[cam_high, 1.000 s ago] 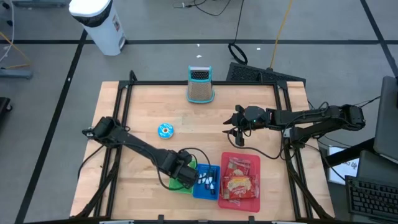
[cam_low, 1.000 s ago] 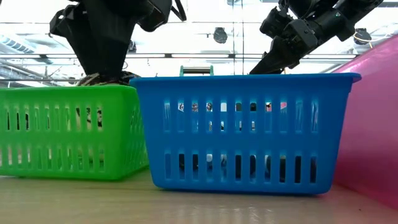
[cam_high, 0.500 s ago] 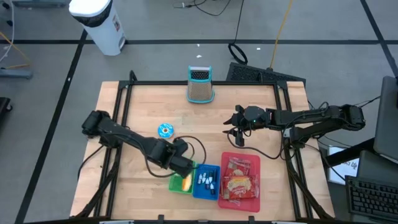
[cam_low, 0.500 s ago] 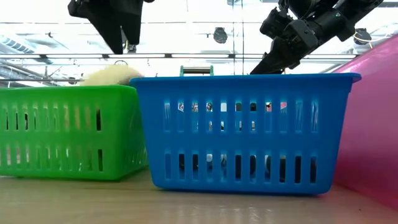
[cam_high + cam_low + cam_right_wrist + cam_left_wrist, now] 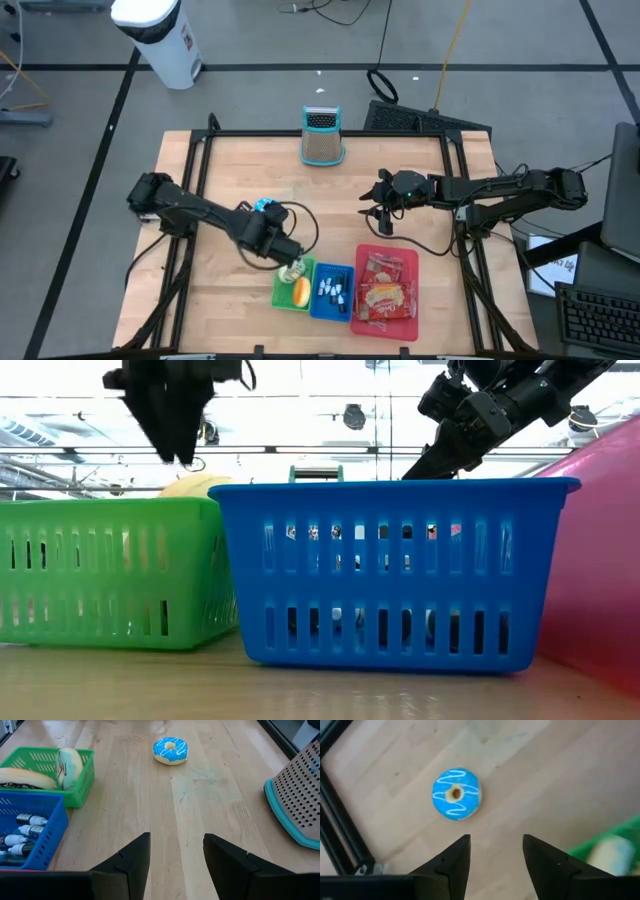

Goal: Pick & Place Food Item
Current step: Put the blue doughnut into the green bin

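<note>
Right now the wooden table point(image 5: 230, 170) holds three baskets in a row near its front edge: a red basket point(image 5: 408, 262) with snack packets, a blue basket point(image 5: 346, 272) with small bottles, and a green basket point(image 5: 279, 297) with two pale food pieces that look like a long filled bun and a pastry with teal markings. At the back stands a metal grater point(image 5: 321, 137) with a teal rim.

Next in size are the two arms. The right gripper point(image 5: 378, 218) waits above the table behind the red basket, its fingers apart and empty. The left gripper point(image 5: 494, 857) hangs just behind the green basket. Its fingers are apart too, and nothing is between them.

The smallest thing is the blue donut point(image 5: 456, 793). It lies flat on the bare wood, near the left gripper and apart from the baskets. I think it is the next food to move. It looks light and a bit soft, and the icing may be slippery. A good hold is across the ring, one finger on each outer side, squeezing gently so it does not squash.
</note>
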Tool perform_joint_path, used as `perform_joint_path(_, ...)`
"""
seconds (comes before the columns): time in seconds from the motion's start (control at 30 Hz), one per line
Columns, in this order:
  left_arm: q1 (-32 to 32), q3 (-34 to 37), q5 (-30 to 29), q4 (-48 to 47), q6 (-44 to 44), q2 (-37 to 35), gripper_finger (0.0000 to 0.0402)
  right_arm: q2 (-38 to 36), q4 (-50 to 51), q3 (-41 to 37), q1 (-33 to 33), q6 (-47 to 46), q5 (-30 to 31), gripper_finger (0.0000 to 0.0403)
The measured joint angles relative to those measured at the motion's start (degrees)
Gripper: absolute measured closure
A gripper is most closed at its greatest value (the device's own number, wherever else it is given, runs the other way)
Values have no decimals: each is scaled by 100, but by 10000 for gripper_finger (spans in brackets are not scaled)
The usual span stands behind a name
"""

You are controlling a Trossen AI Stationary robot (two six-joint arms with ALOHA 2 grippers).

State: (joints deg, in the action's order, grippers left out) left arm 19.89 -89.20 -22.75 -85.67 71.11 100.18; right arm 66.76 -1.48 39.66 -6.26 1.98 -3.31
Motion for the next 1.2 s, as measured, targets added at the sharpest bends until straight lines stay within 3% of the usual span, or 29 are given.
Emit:
perform_joint_path(0.2, -581, 831, 460, 284, -400, 0, 181, 0, -2, 0, 0, 0, 0, 232)
perform_joint_path(0.33, -986, 1435, 436, 536, -703, -39, 146, 0, 0, 0, 0, -2, 2, 232)
perform_joint_path(0.43, -1226, 1957, 408, 1261, -1006, -385, 133, 0, 0, 0, 0, -1, 2, 232)
perform_joint_path(0.77, -2315, 4217, 671, 3622, -1554, -2272, 154, 0, -45, 0, 0, 15, 4, 232)
perform_joint_path(0.97, -2869, 5237, 1218, 5080, -1929, -2452, 160, 0, -48, 0, 0, 20, 4, 232)
perform_joint_path(1.2, -3237, 5713, 1548, 6317, -2316, -2446, 160, 0, -104, 0, 0, -20, 20, 232)
